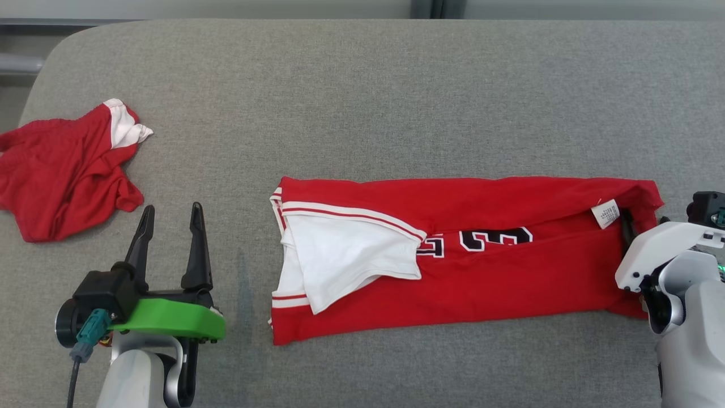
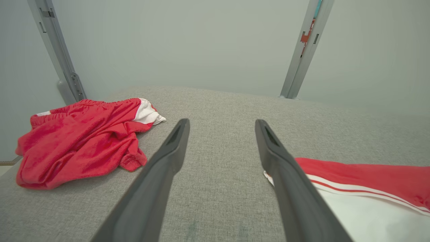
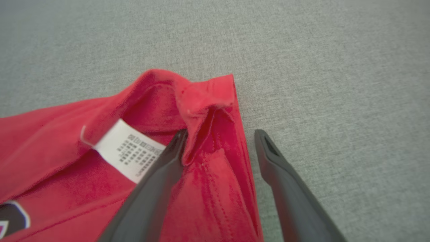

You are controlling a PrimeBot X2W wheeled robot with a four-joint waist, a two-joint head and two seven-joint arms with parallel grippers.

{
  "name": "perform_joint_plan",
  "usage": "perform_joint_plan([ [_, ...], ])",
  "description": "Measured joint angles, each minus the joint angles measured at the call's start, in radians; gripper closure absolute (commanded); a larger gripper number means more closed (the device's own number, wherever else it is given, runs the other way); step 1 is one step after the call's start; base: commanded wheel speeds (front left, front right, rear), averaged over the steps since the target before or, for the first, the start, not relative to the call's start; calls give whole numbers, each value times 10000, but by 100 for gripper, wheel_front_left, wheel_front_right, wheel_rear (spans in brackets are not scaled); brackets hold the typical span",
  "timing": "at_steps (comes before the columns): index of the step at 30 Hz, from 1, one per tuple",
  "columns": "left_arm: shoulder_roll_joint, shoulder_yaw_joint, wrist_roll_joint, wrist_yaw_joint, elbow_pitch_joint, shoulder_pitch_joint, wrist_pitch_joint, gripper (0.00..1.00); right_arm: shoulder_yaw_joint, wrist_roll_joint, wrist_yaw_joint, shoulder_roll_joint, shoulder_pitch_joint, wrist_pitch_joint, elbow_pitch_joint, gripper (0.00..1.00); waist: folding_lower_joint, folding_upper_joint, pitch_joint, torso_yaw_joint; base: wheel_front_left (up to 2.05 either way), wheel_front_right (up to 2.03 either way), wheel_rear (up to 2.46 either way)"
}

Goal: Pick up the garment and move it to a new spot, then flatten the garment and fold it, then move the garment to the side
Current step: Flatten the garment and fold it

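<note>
- The garment, a red jersey folded into a long band, lies flat on the grey worktop. It runs from the middle toward the right edge, nearer the front edge than the back.
- Its left end shows a white panel with red-and-white trim. A black number peeks out along the centre fold.
- A white label sits inside the right end, beside the hem.
- The right jaws stand wide at that right end. In the right wrist view one finger is tucked against a fold of the hem, next to the label. The other finger is over bare worktop just beside the garment's edge.
- No cloth is pinched between them.
- The left jaws are wide and hold nothing, near the front-left corner, fingers pointing toward the back edge and apart from the garment's left end.
- A crumpled red cloth with a white patch lies at the left edge, well apart from the garment; the left wrist view shows it left of the fingers.
</note>
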Motion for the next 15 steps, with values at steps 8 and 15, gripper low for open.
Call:
perform_joint_plan([
  [8,-56,61,127,-46,-54,-111,0,0,-144,-84,0,88,-276,-136,556,0,0,0,158,-18,0,0,0],
  [15,-86,75,186,-59,-29,-150,0,0,192,17,-6,-6,-433,104,953,100,0,0,135,-49,0,0,0],
])
